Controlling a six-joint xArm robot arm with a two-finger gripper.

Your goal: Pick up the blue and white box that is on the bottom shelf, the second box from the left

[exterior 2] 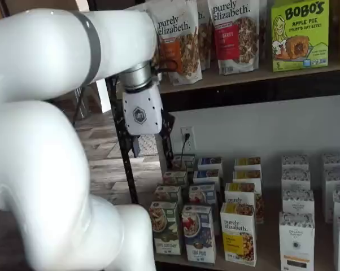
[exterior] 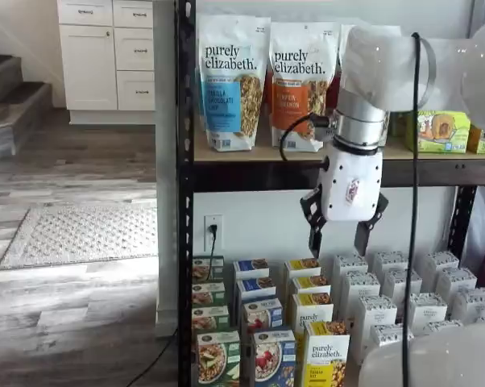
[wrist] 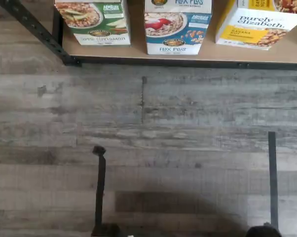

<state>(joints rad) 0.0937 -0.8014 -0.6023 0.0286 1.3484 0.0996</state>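
The white-bodied claw with two black fingers (exterior: 339,235) hangs in the middle of a shelf view, its fingers spread with a plain gap between them and nothing held. It sits above and well apart from the cartons on the bottom shelf of the black metal-post rack (exterior: 184,322).

The small upright blue and white cardboard box with a granola bowl and red berries (exterior: 272,358) stands at the front edge of that shelf, low in the frame, in both shelf views (exterior 2: 199,240). In the wrist view it shows as well (wrist: 177,25). Just beside it on one side stands a green carton of the same size (exterior: 217,357), and on the other a yellow "purely elizabeth" carton (exterior: 325,353); the gaps between them look narrow.

The main risk, judging from this layout, is the descent: with neighbours so close, a spread finger could come down on the green or yellow carton, tip it, or pinch the wrong box. A grip that catches only the top edge could also let the light carton twist or slip, or knock over the row of like cartons behind it.
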